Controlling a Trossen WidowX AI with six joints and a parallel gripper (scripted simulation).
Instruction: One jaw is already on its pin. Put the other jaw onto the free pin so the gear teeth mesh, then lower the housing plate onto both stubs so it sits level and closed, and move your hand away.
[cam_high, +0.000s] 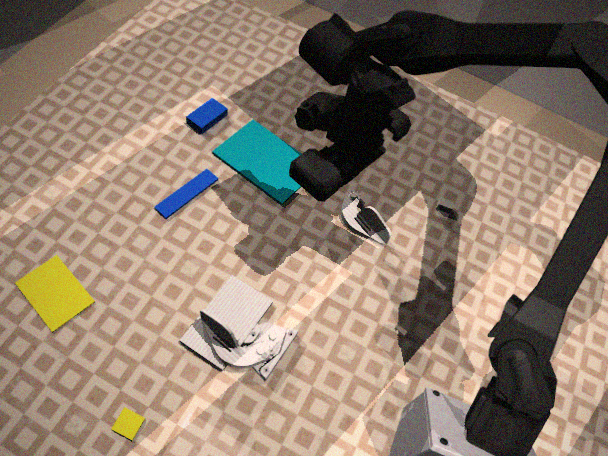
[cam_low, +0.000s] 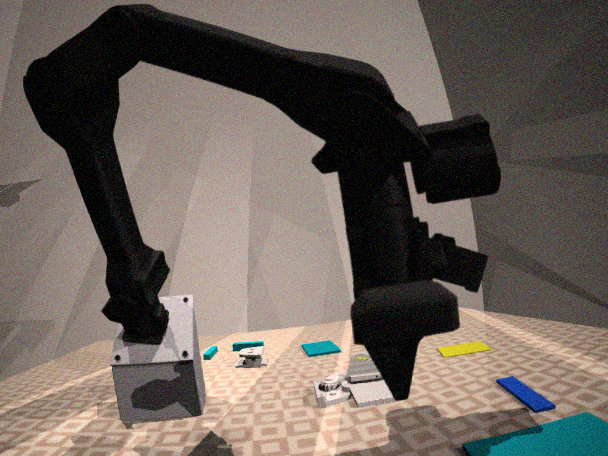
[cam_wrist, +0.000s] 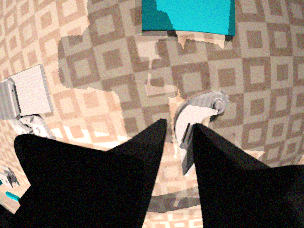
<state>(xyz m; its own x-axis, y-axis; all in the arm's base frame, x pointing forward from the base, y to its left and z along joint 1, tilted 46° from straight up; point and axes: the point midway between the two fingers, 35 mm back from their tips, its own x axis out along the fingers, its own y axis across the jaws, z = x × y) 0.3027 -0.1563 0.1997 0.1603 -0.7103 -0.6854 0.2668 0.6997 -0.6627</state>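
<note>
The loose jaw (cam_high: 354, 213) (cam_wrist: 190, 114), white and curved, lies on the patterned surface near the teal plate. My gripper (cam_wrist: 179, 128) (cam_low: 403, 395) is partly open above it. In the wrist view the jaw's left part shows between the narrow-set fingertips and the right fingertip covers some of it; no grasp shows. The white base (cam_high: 287, 345) (cam_low: 330, 398) carries the other curved jaw (cam_high: 237, 357). Ribbed plates (cam_high: 240, 302) (cam_low: 372, 392) (cam_wrist: 34, 91) stand beside it; which is the housing plate I cannot tell. The free pin is too small to tell.
A teal plate (cam_high: 257, 155) (cam_wrist: 190, 15) lies beside the gripper, with a blue block (cam_high: 206, 115) and a blue strip (cam_high: 186, 194) (cam_low: 525, 393) beyond. Yellow plates (cam_high: 55, 293) (cam_high: 128, 424) lie farther off. A small dark block (cam_high: 446, 211) and another white assembly (cam_low: 251, 354) also show.
</note>
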